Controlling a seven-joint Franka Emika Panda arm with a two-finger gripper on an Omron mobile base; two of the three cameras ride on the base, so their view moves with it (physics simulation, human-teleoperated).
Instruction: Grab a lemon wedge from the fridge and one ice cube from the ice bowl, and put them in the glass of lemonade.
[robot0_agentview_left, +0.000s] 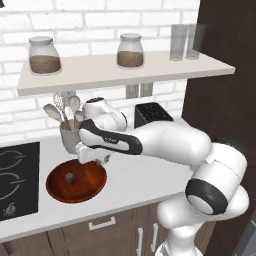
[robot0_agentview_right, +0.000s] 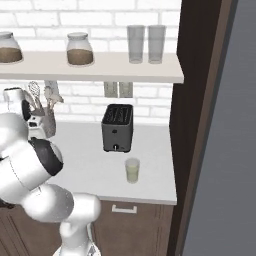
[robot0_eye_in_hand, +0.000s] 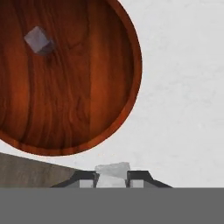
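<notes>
The white arm's two-finger gripper (robot0_agentview_left: 103, 160) hangs just above the right rim of the wide, shallow reddish-brown wooden ice bowl (robot0_agentview_left: 92, 186), its dark fingers pinching a small pale translucent ice cube (robot0_eye_in_hand: 113, 170) between them. A second tiny grey cube (robot0_agentview_left: 70, 176) lies on the bowl's floor, left of centre. The bowl sits near the front edge of the white counter (robot0_agentview_left: 140, 177), between the black cooktop (robot0_agentview_left: 17, 177) and open bare countertop to its right. Behind it stands a grey cup of utensils (robot0_agentview_left: 69, 135). Farther right, past the black toaster (robot0_agentview_right: 118, 127), the small clear glass of pale yellow-green lemonade (robot0_agentview_right: 132, 170) stands near the counter's front edge.
</notes>
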